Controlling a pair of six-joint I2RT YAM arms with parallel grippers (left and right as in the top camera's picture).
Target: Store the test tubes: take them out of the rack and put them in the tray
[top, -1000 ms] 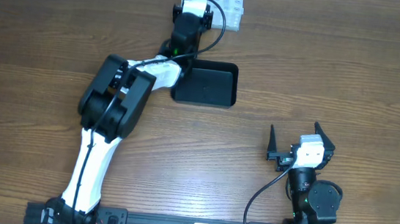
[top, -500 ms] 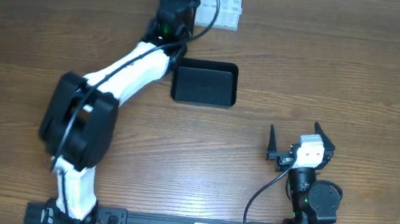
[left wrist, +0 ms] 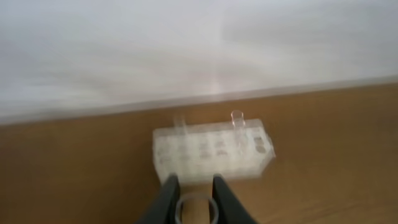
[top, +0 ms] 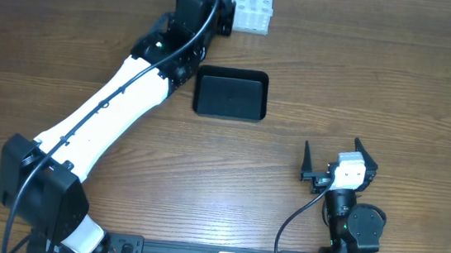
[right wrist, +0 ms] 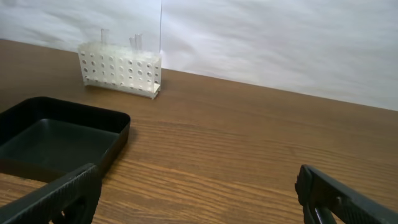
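Test tube — clamped between the left gripper's fingers, well above the rack at the table's far edge. Tray lies near the rack. Right gripper — fingers apart, well away.

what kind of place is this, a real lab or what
Likely a robot test bench set up as a mock lab, not a working one: a left arm and right arm at a bare wooden table, a plain white wall behind, plus a clear test tube rack and a black tray.
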